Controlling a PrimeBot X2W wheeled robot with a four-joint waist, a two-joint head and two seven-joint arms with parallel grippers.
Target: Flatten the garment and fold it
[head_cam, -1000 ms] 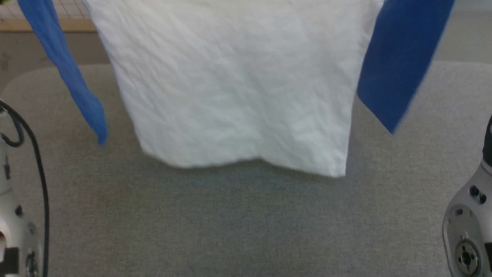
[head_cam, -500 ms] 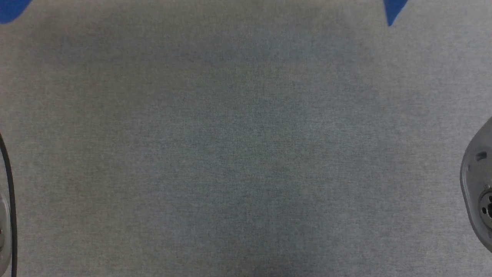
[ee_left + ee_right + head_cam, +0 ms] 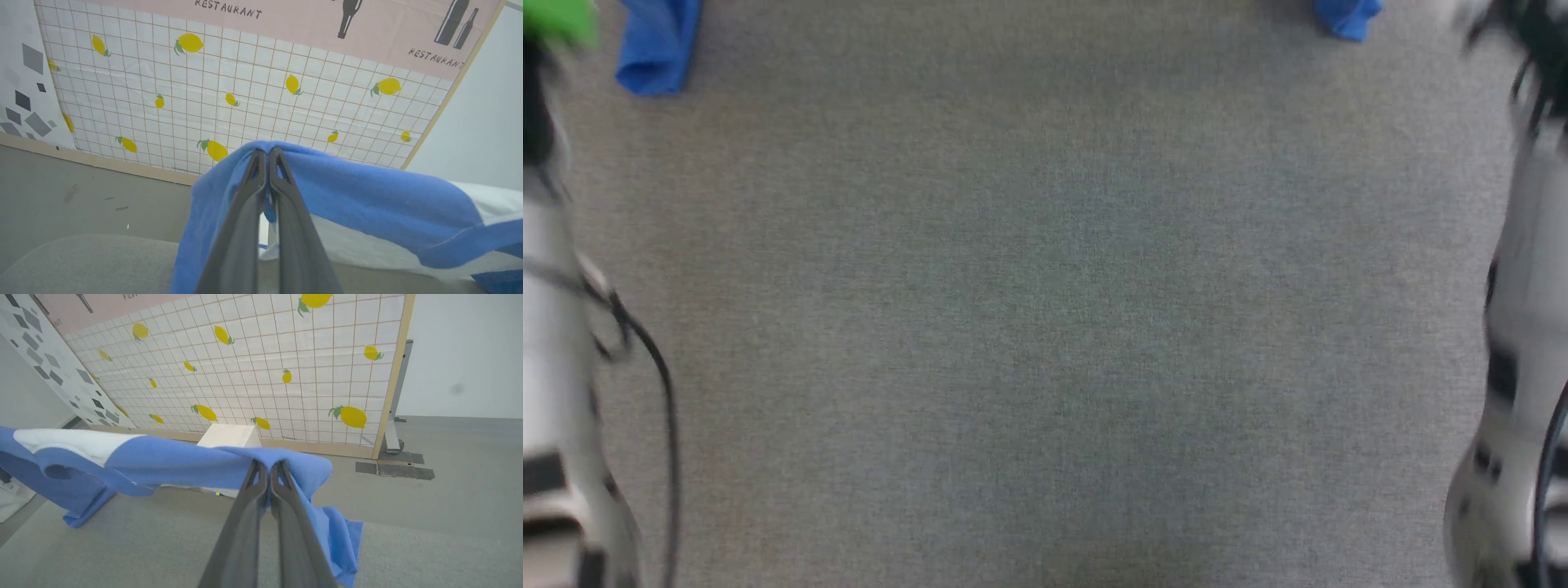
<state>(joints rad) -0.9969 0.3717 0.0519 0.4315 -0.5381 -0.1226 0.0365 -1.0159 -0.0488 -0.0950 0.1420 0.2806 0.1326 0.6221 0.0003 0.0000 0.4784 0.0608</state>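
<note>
A: Progress on shirt (image 3: 367, 196)?
B: Early days tbh. Hanging over far side of tabletop (image 3: 1045, 327), pinched tight at blue shoulders by both jaws. Not flat yet; needs laying out, then folding.

The garment (image 3: 367, 204) spans between left gripper (image 3: 268, 153) and right gripper (image 3: 269, 465) over the table's (image 3: 1045, 327) far side.

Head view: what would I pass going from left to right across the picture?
The left forearm → blue sleeve end → bare grey table → second blue sleeve end → right forearm.
</note>
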